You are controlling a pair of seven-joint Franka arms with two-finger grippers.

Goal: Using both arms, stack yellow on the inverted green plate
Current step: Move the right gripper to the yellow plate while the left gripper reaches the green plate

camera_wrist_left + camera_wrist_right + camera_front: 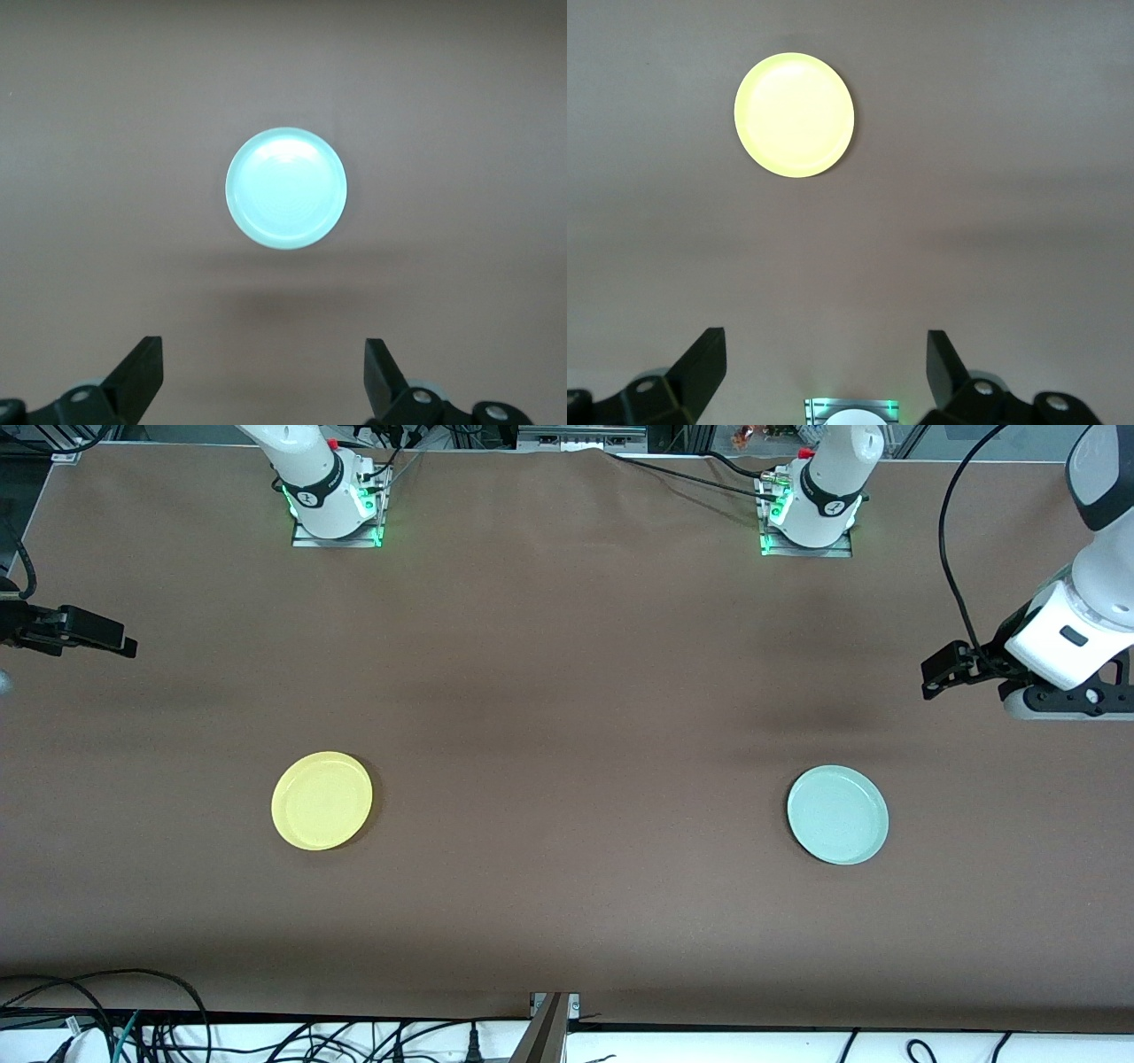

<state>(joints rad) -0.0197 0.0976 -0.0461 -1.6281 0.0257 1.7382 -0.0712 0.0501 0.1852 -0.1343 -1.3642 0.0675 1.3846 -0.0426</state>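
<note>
Two plates are counted on the table: 1 yellow plate [322, 801], 1 green plate [837, 815], the yellow one rim-up, the green one rim-down. Two robot arms are seen, w/ 1 gripper each: left gripper [941, 673] and right gripper [97, 634], so 2 grippers total. Two arm bases are lit green along the table edge.

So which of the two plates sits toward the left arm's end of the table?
The green plate, the pale mint one. The yellow plate lies toward the right arm's end, well apart from it.
</note>
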